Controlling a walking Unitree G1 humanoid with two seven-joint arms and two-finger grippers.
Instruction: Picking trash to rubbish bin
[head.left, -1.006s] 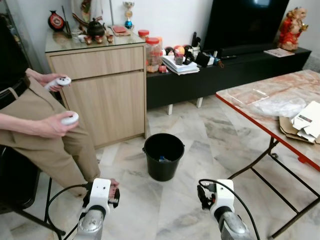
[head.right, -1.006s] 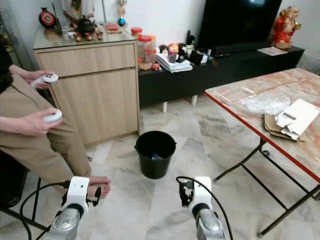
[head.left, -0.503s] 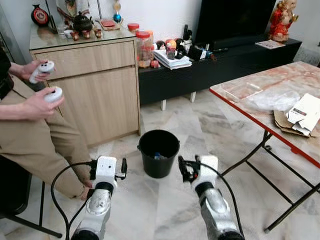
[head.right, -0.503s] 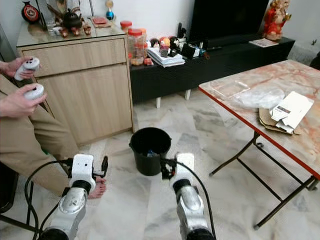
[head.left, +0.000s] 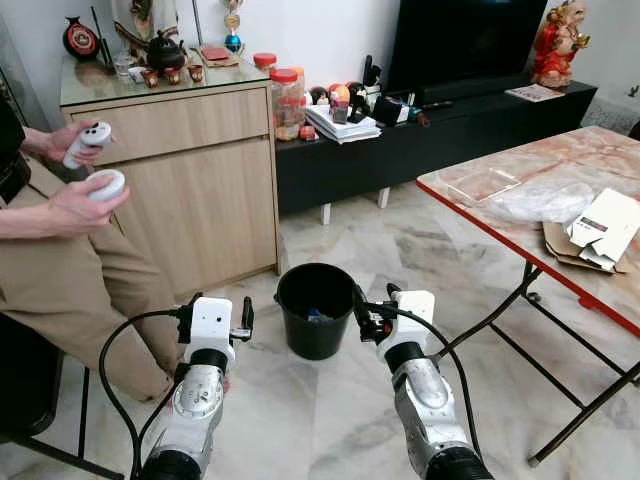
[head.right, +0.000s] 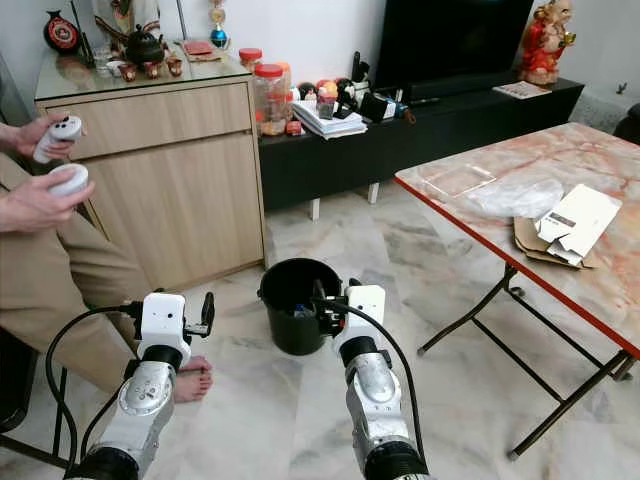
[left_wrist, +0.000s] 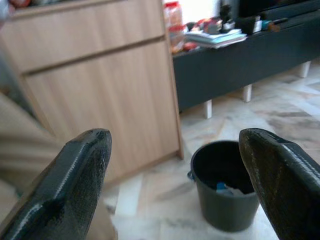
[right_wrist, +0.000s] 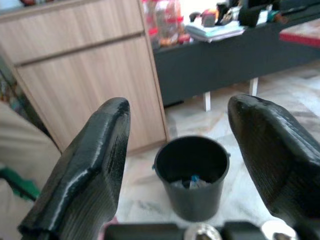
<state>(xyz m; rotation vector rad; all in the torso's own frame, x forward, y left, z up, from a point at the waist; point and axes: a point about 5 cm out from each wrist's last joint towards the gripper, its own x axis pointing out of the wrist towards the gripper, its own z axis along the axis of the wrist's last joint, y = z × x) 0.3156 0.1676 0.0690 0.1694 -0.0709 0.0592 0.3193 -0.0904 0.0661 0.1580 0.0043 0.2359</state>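
Marble floor ahead of my 2 pincers; the black bin (scraps inside) stands just beyond them. Left gripper and right gripper both spread, empty; table off right, a seated person left.

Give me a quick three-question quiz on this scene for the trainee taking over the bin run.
1. True or false: the black bin already has something lying in it.
2. Multiple choice: the flattened cardboard and white box lie (A) on the floor, (B) on the red-edged table, (C) on the wooden cabinet.
3. Fill in: the left end effector and right end effector are both ____ and hold nothing.

Key: 1 true, there is bluish litter at the bottom; 2 B; 3 open.
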